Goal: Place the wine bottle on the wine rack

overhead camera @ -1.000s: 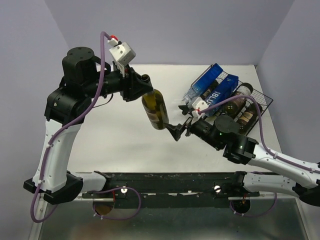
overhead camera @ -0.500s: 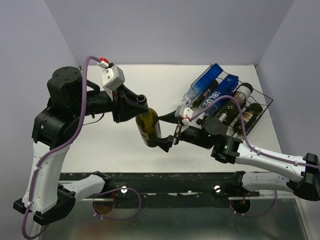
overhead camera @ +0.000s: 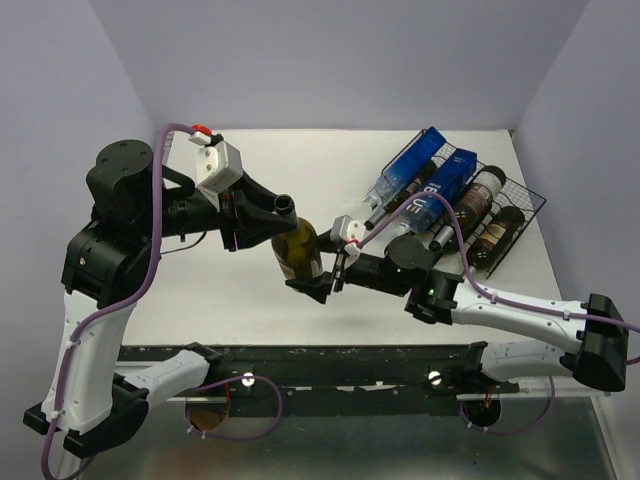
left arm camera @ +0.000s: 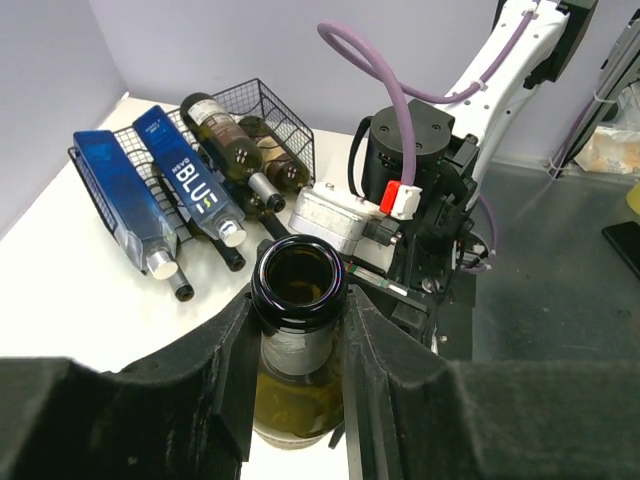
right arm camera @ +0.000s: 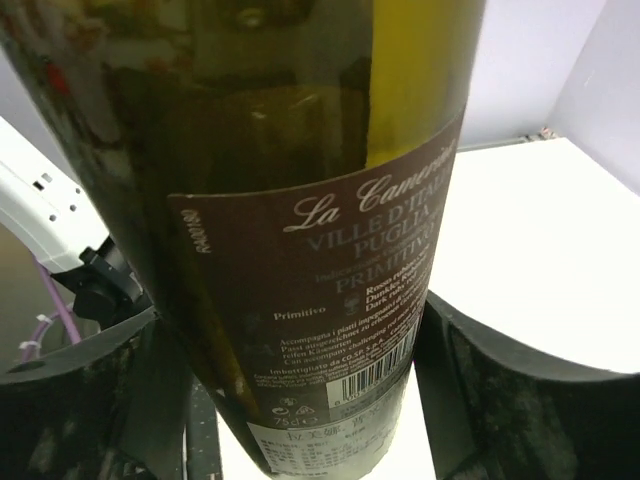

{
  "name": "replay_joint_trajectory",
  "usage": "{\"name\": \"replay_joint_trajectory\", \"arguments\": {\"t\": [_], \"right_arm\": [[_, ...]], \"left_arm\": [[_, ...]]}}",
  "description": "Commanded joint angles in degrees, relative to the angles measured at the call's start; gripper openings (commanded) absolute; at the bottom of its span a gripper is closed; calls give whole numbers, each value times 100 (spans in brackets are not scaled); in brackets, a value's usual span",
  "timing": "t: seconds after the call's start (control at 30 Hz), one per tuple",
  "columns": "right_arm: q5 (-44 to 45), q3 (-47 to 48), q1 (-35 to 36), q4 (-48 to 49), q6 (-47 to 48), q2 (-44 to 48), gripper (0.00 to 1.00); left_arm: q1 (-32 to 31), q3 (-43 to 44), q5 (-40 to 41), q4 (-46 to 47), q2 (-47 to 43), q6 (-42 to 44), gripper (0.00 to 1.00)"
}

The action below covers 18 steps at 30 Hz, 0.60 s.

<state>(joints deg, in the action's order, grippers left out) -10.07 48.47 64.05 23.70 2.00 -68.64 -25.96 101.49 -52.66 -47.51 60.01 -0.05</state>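
Observation:
The wine bottle (overhead camera: pixel 298 252) is dark green glass with a brown label and an open mouth. My left gripper (overhead camera: pixel 268 215) is shut on its neck and holds it tilted above the table's middle. In the left wrist view the fingers clamp the neck (left arm camera: pixel 297 285) on both sides. My right gripper (overhead camera: pixel 322 280) is closing, and its jaws straddle the bottle's lower body (right arm camera: pixel 320 200). The black wire wine rack (overhead camera: pixel 524 200) stands at the far right of the table and also shows in the left wrist view (left arm camera: pixel 285 115).
The rack holds two blue bottles (overhead camera: pixel 410 170) (overhead camera: pixel 445 180) and several dark bottles (overhead camera: pixel 482 192) (overhead camera: pixel 498 228), necks pointing towards the table's middle. A black rail (overhead camera: pixel 350 360) runs along the near edge. Purple walls close the back and sides.
The left arm has swung the bottle nearer and slightly left, still gripping the neck. The right gripper has moved left from beside the bottle's base until its jaws sit around it.

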Motion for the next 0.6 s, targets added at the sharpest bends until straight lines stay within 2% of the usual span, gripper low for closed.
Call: {"name": "replay_joint_trajectory", "arguments": {"t": [0.0,0.17,0.23,0.3,0.33,0.4,0.47,0.57], "right_arm": [[540,31,-7,407,142,-9,69],[962,-13,-15,670,511,61,28],[1137,-22,-7,749,800,97,14],[1252,-30,-7,828,1134,114,1],[1314,-39,-7,890,1293,132,1],[1402,-100,-15,1126,1696,175,1],[1507,-188,-7,1364,2144,228,1],[1700,-250,-7,1628,2813,281,1]], "left_arm": [[-41,11,-552,558,-270,-161,0],[-41,-165,-517,646,-349,-144,0],[-41,-235,-508,655,-402,-83,11],[-41,-375,-482,733,-498,-21,31],[-41,-489,-473,821,-560,-21,43],[-33,-709,-351,1040,-726,146,74],[-41,-946,0,1321,-893,76,99],[-33,-1096,432,1533,-1035,41,99]]}}
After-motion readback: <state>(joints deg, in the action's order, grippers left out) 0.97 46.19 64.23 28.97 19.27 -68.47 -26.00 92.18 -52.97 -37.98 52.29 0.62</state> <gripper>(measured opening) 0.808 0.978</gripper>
